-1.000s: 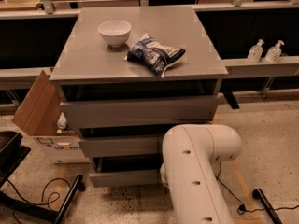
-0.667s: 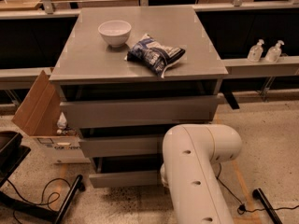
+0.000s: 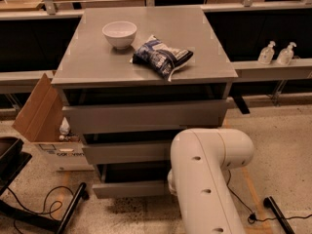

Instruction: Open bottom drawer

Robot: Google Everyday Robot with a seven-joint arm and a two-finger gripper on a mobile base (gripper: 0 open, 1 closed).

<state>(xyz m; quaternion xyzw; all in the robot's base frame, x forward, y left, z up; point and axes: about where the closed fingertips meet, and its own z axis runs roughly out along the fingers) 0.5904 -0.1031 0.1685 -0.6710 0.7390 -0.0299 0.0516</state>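
The grey cabinet stands in the middle of the camera view with three drawers. Its bottom drawer is the lowest, with a plain flat grey front, and it stands pulled out a little, a dark gap above it. My white arm rises in front of the cabinet's lower right side and covers the drawer's right end. The gripper is hidden behind the arm, near that end of the drawer.
A white bowl and a blue-and-white snack bag lie on the cabinet top. An open cardboard box sits on the floor at the left. Cables and a black stand lie at the lower left. Two clear bottles stand on the right ledge.
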